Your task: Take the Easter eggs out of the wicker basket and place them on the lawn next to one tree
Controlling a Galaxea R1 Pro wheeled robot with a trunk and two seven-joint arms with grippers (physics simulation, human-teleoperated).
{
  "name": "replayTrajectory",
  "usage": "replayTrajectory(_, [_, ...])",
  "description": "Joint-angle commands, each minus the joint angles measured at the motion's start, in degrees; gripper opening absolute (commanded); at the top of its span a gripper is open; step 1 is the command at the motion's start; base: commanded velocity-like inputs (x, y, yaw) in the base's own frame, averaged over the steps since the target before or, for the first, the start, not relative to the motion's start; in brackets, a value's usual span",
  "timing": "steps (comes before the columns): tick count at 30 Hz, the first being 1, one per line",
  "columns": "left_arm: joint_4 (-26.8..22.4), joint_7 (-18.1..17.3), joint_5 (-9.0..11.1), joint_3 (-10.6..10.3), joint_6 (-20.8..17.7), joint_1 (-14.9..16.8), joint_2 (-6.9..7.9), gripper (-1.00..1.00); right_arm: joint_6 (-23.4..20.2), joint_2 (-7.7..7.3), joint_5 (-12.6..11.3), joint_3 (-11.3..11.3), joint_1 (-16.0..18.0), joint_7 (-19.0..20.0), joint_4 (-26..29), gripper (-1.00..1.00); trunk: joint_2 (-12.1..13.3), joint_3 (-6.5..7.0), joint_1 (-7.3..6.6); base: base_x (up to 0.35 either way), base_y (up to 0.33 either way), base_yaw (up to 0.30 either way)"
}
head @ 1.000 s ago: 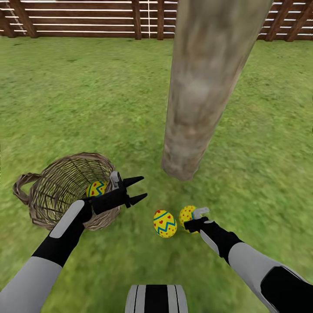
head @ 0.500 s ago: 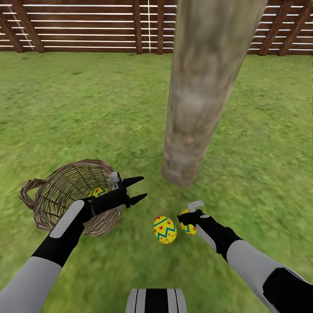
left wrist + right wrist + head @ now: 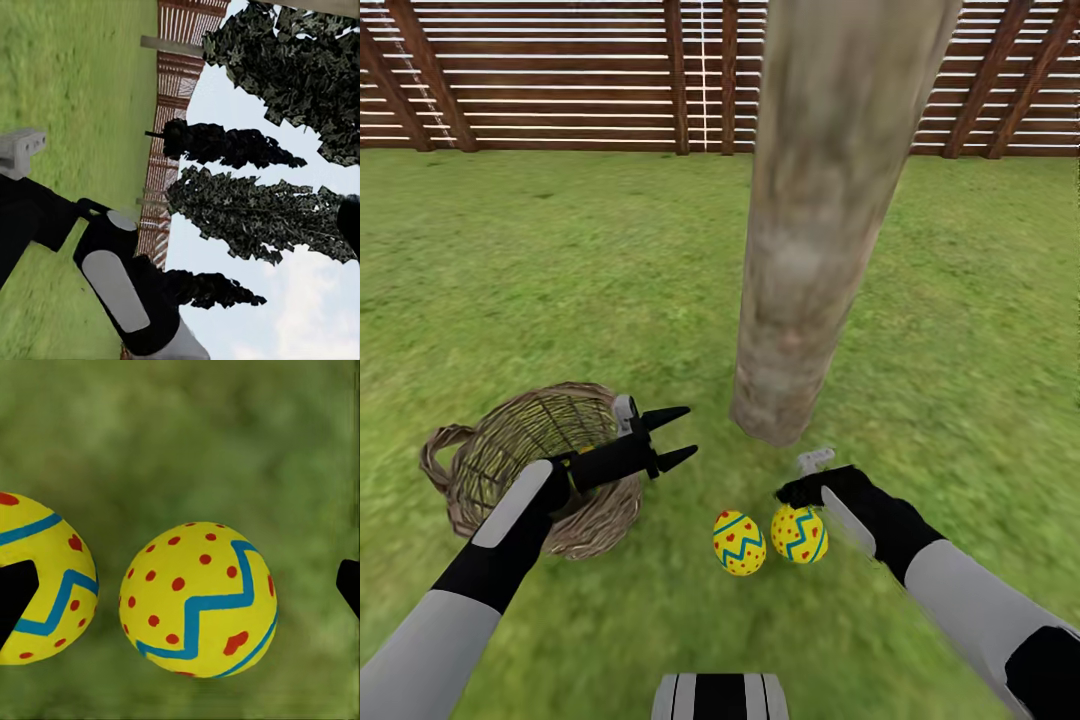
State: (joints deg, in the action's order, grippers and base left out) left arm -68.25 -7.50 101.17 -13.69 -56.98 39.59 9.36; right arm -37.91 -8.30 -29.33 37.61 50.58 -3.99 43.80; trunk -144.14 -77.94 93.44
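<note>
Right pincer (image 3: 800, 482): black two-finger gripper, hovering just above the second yellow egg with blue zigzag band and red dots (image 3: 799, 533), fingers parted wide with the egg lying free on the grass between them in the right wrist view (image 3: 198, 600); nothing is being held. Left pincer (image 3: 680, 437): black pointed fingers spread apart, empty, hanging over the grass just past the right rim of the round brown open-weave wicker basket (image 3: 495, 450). First yellow patterned egg (image 3: 739, 542): resting on the mottled green lawn (image 3: 560, 280) just beside the second, both near the foot of the thick grey-brown bare tree trunk (image 3: 815, 220). Third egg: not discernible; the left arm is covering part of the basket's interior, so whether it is lying inside cannot be told. Brown horizontal-slat wooden fence (image 3: 560, 80): running across the far edge of the grass. Step in hand, by judgement: two eggs are sitting by the tree and the right arm is finishing its placing. Next move, by judgement: the left pincer is needing to dip into the basket, close on any remaining egg, and carry it to the same trunk.
</note>
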Motion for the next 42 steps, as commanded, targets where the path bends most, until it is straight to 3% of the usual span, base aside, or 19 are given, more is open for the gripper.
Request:
replayTrajectory(1, [-0.02, -0.61, -0.44, -0.06, -0.15, 0.05, 0.2, 1.0, -2.86, -0.86, -0.63, -0.74, 0.05, -0.35, 2.38, 1.0, 0.0, 0.19, -0.03, 0.0, 0.0, 0.0])
replayTrajectory(3, [-0.4, -0.66, -0.37, -0.02, -0.53, 0.02, 0.57, 1.0, -7.85, -2.39, -0.79, -2.42, 0.0, -0.18, 6.87, 1.0, 0.03, 0.63, -0.08, 0.0, 0.0, 0.0])
replayTrajectory(5, [-0.55, -0.67, -0.37, -0.02, -0.63, 0.01, 0.63, 1.0, -10.18, -2.59, -1.76, -2.64, -0.01, 0.03, 7.7, 1.0, 0.05, 1.07, -0.13, 0.0, 0.0, 0.0])
replayTrajectory(8, [-0.78, -0.67, -0.36, -0.13, -0.67, 0.01, 0.48, 1.0, -11.53, -3.24, -5.99, -2.71, 0.07, 1.1, 8.26, 1.0, 0.09, 1.74, -0.21, 0.0, 0.0, 0.0])
replayTrajectory(11, [-1.22, -0.68, -0.33, -0.24, -0.72, 0.02, 0.41, 1.0, -11.84, -4.49, -7.45, -2.72, -0.01, 1.52, 9.73, 1.0, 0.13, 2.4, -0.29, 0.0, 0.0, 0.0])
replayTrajectory(20, [-1.48, -0.67, -0.32, -0.28, -0.76, 0.02, 0.42, 1.0, -11.84, -4.64, -7.87, -2.7, -0.21, 2.03, 11.28, 1.0, 0.26, 4.39, -0.52, 0.0, 0.0, 0.0])
replayTrajectory(26, [-1.38, -0.79, -0.28, -0.28, -0.76, 0.01, 0.31, 1.0, -11.84, -4.78, -7.85, -2.72, -0.22, 5.69, 11.22, 1.0, 0.34, 5.72, -0.67, 0.0, 0.003, 0.0])
replayTrajectory(42, [-1.53, -0.93, -0.03, -0.63, -0.76, -0.02, 0.25, 1.0, -11.88, -4.95, -7.84, -2.72, -0.22, 7.21, 11.08, 1.0, 0.55, 8.86, -1.09, 0.0, 0.208, 0.08])
